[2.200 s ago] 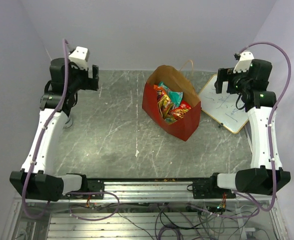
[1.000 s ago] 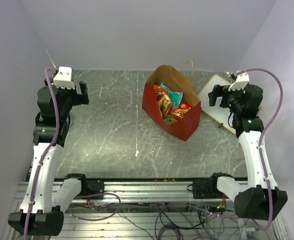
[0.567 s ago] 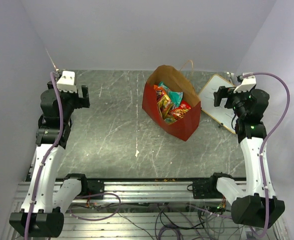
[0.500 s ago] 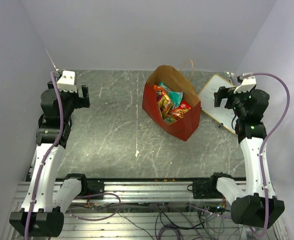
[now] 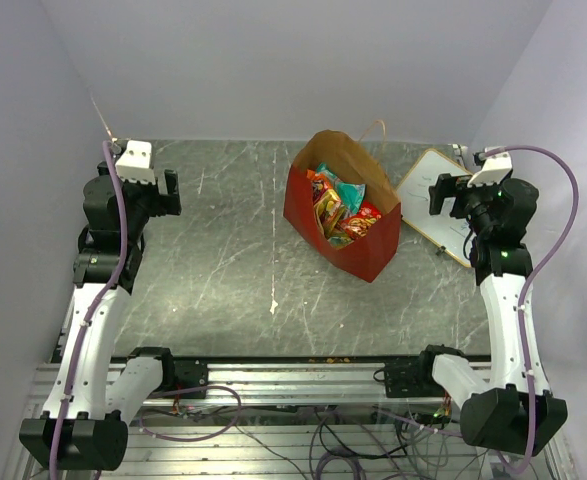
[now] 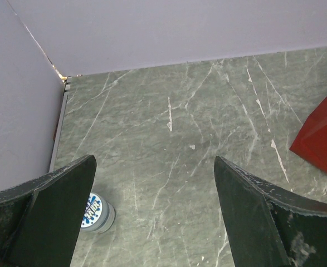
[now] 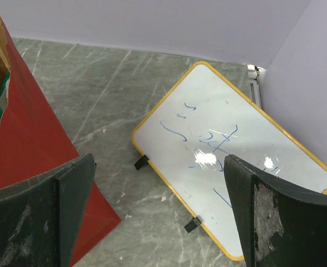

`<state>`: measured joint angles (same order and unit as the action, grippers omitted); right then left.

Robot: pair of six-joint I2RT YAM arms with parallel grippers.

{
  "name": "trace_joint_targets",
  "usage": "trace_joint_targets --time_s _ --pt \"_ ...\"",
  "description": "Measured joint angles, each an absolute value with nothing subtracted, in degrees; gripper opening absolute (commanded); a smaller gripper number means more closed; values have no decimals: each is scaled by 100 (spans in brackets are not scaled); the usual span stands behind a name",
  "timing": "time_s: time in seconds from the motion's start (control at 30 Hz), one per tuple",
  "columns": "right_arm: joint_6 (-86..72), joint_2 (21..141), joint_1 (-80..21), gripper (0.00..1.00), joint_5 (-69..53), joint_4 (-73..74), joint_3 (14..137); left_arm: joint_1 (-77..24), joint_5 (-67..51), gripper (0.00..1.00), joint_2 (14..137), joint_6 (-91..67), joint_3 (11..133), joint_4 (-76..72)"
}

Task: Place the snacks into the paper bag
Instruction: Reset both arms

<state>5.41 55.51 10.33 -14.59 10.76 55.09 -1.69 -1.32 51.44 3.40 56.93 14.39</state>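
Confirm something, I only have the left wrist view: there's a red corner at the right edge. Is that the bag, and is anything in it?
Observer: Yes, that's the paper bag. From above it stands open, with the snacks inside.
Operator: What's beyond it, on the side I can't see?
Observer: A whiteboard with blue scribbles lies to the right of it, not touching.
Operator: And the right gripper?
Observer: The right gripper is open and empty, up in the air by the whiteboard.
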Motion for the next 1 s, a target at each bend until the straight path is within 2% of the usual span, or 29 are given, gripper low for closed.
trace_joint_targets --time_s 1.0 --pt "604 5520 1164 100 -1372 1105 5509 -169 -123 98 5098 340 5599 1435"
